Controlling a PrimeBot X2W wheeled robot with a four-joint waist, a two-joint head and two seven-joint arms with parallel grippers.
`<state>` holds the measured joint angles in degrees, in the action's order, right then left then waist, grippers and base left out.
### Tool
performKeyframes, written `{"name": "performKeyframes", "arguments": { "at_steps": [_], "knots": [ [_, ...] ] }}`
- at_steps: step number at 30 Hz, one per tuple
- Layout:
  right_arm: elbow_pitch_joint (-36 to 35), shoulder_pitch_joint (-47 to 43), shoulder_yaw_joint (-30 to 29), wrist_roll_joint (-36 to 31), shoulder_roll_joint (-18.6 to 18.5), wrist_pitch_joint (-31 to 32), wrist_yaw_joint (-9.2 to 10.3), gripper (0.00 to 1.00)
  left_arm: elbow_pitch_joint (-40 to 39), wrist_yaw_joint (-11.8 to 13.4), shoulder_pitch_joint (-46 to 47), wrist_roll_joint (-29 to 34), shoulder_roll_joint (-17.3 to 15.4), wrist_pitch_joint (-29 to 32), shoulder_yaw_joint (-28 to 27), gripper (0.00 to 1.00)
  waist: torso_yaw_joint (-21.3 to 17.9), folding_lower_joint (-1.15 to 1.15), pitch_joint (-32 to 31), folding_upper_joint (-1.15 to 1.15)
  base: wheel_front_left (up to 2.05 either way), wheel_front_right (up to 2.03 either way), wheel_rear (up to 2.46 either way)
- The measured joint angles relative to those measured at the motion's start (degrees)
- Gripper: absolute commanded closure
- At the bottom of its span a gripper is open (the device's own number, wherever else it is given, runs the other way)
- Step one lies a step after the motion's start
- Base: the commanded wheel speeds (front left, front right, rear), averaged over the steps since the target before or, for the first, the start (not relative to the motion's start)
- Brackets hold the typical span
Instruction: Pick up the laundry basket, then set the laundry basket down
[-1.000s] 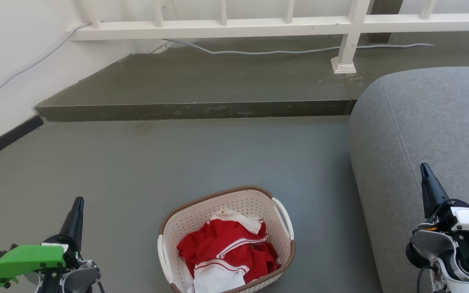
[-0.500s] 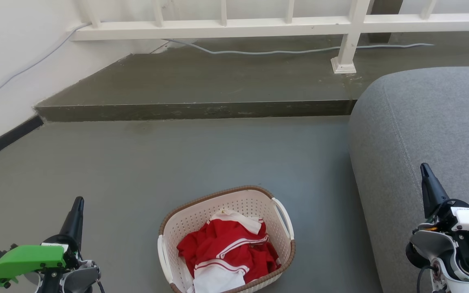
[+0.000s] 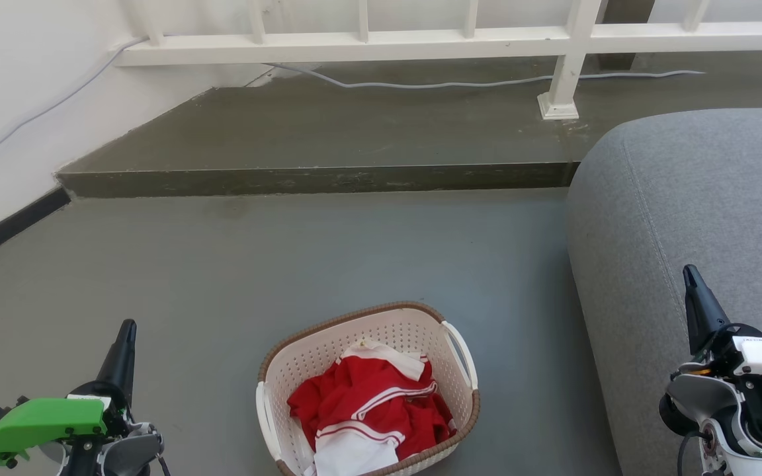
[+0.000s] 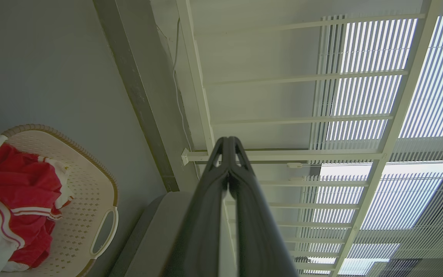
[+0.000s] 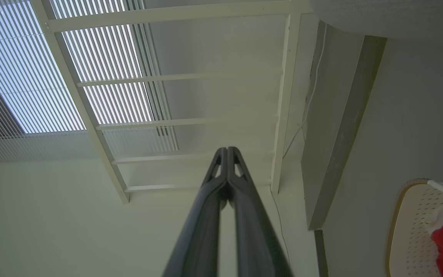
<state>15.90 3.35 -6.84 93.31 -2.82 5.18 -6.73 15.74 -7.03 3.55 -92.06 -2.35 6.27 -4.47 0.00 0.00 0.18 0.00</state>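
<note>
Claws: our left claw (image 3: pixel 127 326) and right claw (image 3: pixel 688 271) clenched on nothing, parked wide, we judge at rest | laundry basket (image 3: pixel 328 354) on floor (image 3: pixel 222 277) between them, untouched | pickup not yet begun.

On floor (image 3: pixel 222 277): laundry basket (image 3: pixel 381 330), clothes (image 3: pixel 371 403) inside. Right of it, sofa (image 3: pixel 698 218). Behind, step (image 3: pixel 315 178); railing (image 3: pixel 421 43) on step; wall (image 3: pixel 10 79) left.

The left gripper (image 4: pixel 229 143) is pointing up from six o'clock, its two dark fingers pressing together at the tips. At eight o'clock the laundry basket (image 4: pixel 90 188) is sitting on the grey floor (image 4: pixel 44 69), holding red and white clothing (image 4: pixel 17 184). A white railing (image 4: pixel 202 92) is stretching from twelve towards four o'clock.
</note>
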Motion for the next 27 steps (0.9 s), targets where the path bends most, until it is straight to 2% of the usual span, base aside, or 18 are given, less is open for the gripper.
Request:
{"name": "performKeyframes", "arguments": {
  "at_steps": [24,25,27],
  "knots": [
    [0.0,0.0,0.0,0.0,0.0,0.0,0.0,1.0,0.0,0.0,0.0,0.0,0.0,0.0,0.0,1.0,0.0,0.0,0.0,0.0,0.0,0.0,0.0],
    [0.2,-0.1,0.0,0.0,0.1,0.1,0.08,0.0,0.2,0.0,-0.1,0.0,0.0,0.0,0.0,0.0,0.0,0.0,0.0,0.0,0.0,0.0,0.0],
    [1.4,-0.9,0.0,0.0,0.6,0.1,0.24,0.0,1.4,0.1,-0.8,0.0,0.4,0.0,0.2,0.0,0.0,0.0,0.0,0.0,0.0,0.0,0.0]
  ]
}}
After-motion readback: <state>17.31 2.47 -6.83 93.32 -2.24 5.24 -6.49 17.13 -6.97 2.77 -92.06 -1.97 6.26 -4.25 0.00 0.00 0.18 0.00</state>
